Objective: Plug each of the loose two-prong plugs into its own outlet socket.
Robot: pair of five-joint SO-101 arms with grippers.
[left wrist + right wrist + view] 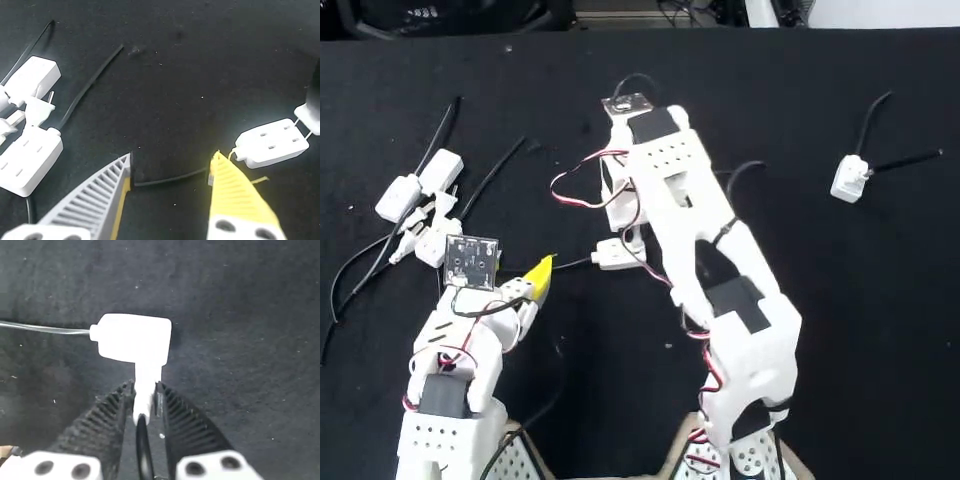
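A white two-prong plug (145,380) sits at the middle of the black desk (800,120), held at the end of a white rectangular outlet block (135,337), with its bare prongs showing in the gap between them. It is not fully seated. The right tool (145,392) is closed on the plug's narrow body, with its dark ribbed fingers (107,415) touching both sides. The plug's black cord (143,440) runs back between them.

Just left of the block, the left tool (170,162) holds nothing, its grey finger (100,195) and yellow finger (235,195) spread wide. A thin black cable (170,178) lies on the desk between the tips.

At the far left, a cluster of white outlet blocks and loose plugs (420,200) lies touching together. At the far right, well apart, rests a single white plug block (848,180) with two black cords.
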